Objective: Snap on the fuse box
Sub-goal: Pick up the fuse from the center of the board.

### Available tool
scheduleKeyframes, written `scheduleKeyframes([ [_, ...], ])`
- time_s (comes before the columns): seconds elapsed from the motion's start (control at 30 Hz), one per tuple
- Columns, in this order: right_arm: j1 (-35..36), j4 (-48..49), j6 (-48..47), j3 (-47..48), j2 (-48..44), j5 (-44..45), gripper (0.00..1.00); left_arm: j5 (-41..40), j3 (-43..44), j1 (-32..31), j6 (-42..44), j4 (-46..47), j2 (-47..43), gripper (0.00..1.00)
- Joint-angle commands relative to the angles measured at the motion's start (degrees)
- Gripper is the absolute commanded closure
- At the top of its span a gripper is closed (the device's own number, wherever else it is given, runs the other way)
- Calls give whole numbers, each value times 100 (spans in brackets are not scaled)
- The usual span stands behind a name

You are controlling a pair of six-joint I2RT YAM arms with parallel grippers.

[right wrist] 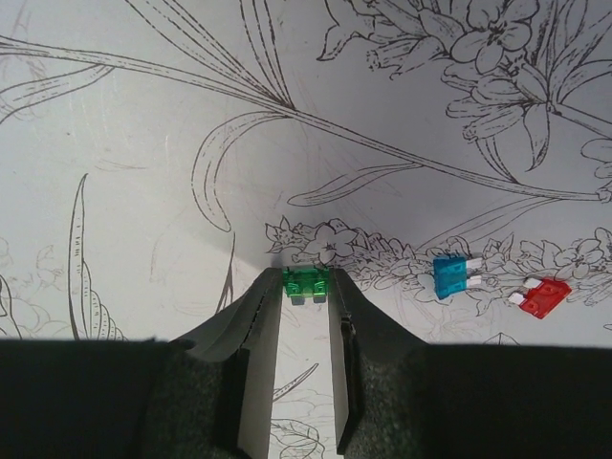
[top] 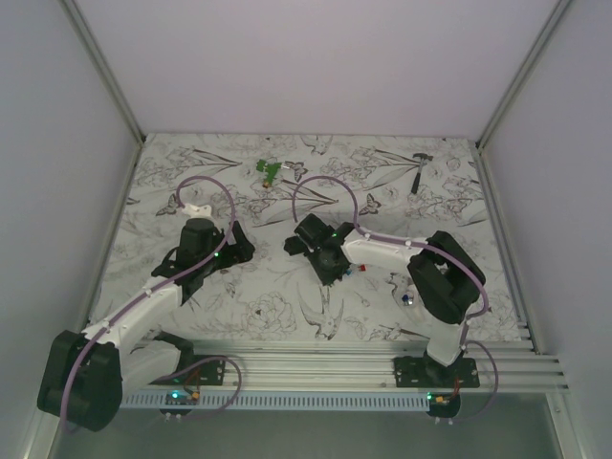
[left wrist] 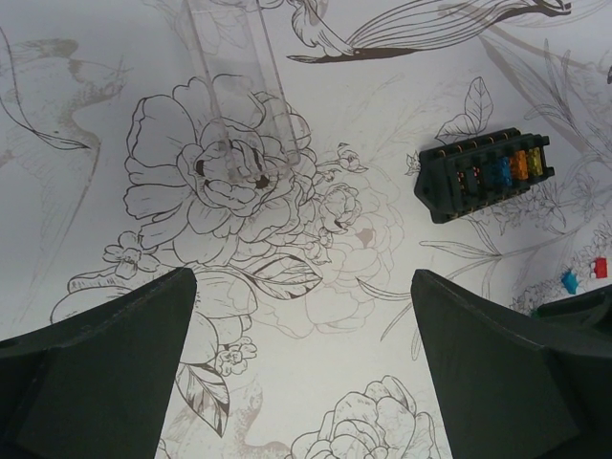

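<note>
The fuse box (left wrist: pixel 483 172), a small black block with coloured fuses in its top face, lies on the flowered mat to the upper right of my left gripper's open fingers. In the top view it is the dark block (top: pixel 295 246) between the two grippers. My left gripper (left wrist: pixel 304 277) is wide open and empty above the mat (top: pixel 222 251). A clear plastic cover (left wrist: pixel 239 105) lies ahead of it to the left. My right gripper (right wrist: pixel 307 277) is shut on a small green fuse (right wrist: pixel 307 284) at its fingertips, just right of the fuse box in the top view (top: pixel 332 277).
A loose blue fuse (right wrist: pixel 448 276) and a red fuse (right wrist: pixel 545 297) lie right of my right fingertips. A white-silver part with a blue dot (top: pixel 404 292) sits near the right arm. A green piece (top: pixel 271 170) and a small hammer-like tool (top: pixel 421 167) lie at the back.
</note>
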Motion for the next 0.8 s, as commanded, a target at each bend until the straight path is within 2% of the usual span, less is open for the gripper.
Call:
scheduleKeyframes([
  [0.0,49,19,116,-113,-104,133,72,238,51,34,-77,-63,22,0],
  [0.27,3,412,181,-70,-359,30,72,646,86,-106,-206,257,95,1],
  [0.57,-340,1448,554,-184,-754,-43,73,576,194,-804,-379,1055,532,3],
  [0.77,-553,2185,997,-218,-1064,-77,71,582,265,-1252,-359,1805,862,11],
])
